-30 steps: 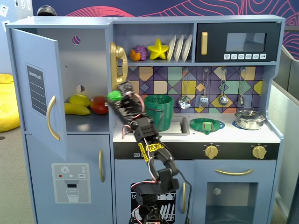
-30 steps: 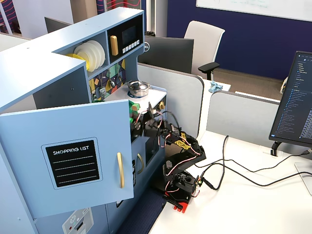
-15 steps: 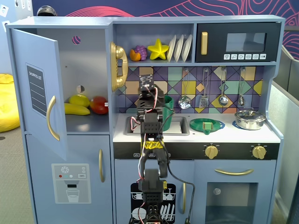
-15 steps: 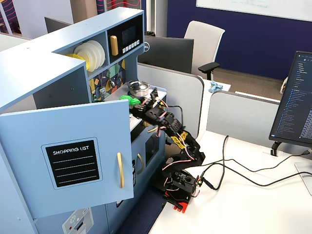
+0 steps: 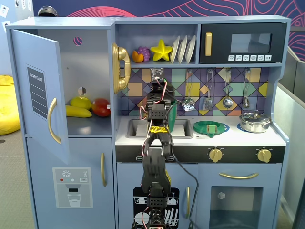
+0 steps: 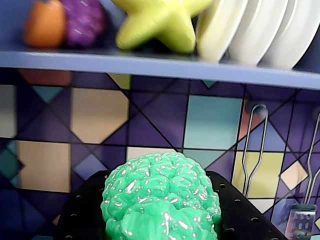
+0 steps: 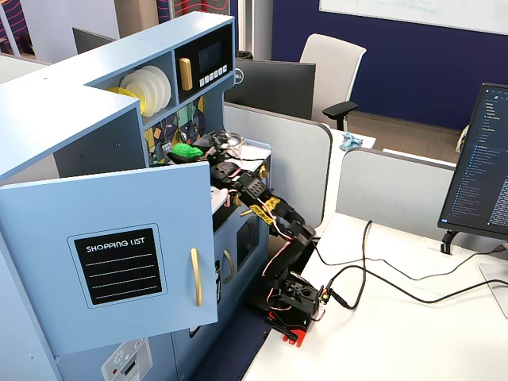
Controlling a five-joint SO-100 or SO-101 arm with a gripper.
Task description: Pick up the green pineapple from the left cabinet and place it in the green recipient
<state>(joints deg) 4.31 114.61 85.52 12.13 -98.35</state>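
Black two-finger gripper [image 6: 162, 220] clamped on small bumpy bright-green toy pineapple [image 6: 161, 200], up over sink by tiled wall. Lower slow, stay centred w/ tall dark-green ribbed cup [image 5: 172, 113], release only once inside.

The green pineapple [image 6: 162, 197], bumpy and glossy, sits clamped in the pincer [image 7: 187, 151], held aloft before the tiled back wall. The left cabinet [image 5: 88, 81] stands with its door [image 7: 111, 254] swung wide. The green recipient [image 5: 172, 112] shows only as a dark-green sliver behind the arm.
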